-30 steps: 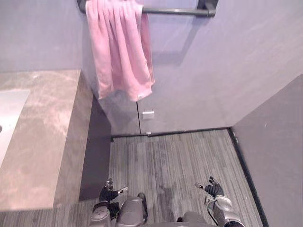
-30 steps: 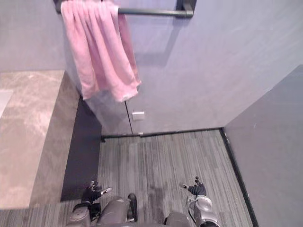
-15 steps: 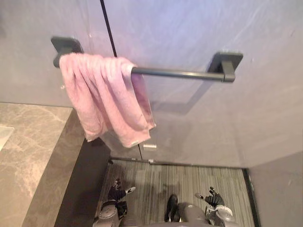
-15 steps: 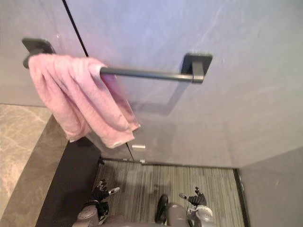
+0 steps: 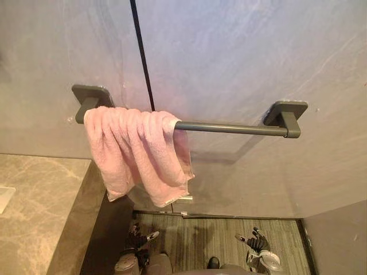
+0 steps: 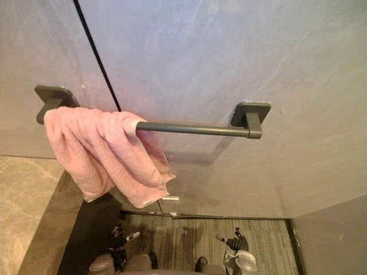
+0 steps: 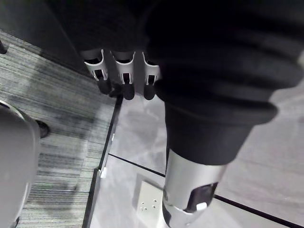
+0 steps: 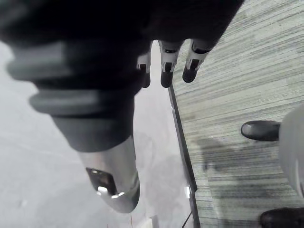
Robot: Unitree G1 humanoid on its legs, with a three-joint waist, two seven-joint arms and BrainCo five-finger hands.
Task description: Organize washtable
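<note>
One pink towel [image 5: 137, 149] hangs bunched over the left end of a single dark grey rail [image 5: 229, 127], its folds touching the left of the rail's two wall brackets [image 5: 92, 94]. The rest of the bar is bare up to the right bracket [image 5: 289, 112]. The towel's lower edge hangs above the floor, near the right end of the one marble washtable [image 5: 40, 212], which lies at the lower left. A white basin corner [image 5: 4, 197] shows at the washtable's left edge. One thin black seam [image 5: 142, 57] runs down the grey wall [image 5: 241, 51] and passes behind the towel.

Both hands hang low over the striped grey floor [image 5: 195, 232], well apart from the towel and from each other. The left hand [image 5: 137, 236] is just beside the washtable's dark side panel. Its fingers [image 7: 123, 78] are loose and nearly straight, the thumb apart, and hold nothing. The right hand [image 5: 256, 243] is near the right wall. Its fingers [image 8: 166, 66] are likewise relaxed, with nothing between them.
</note>
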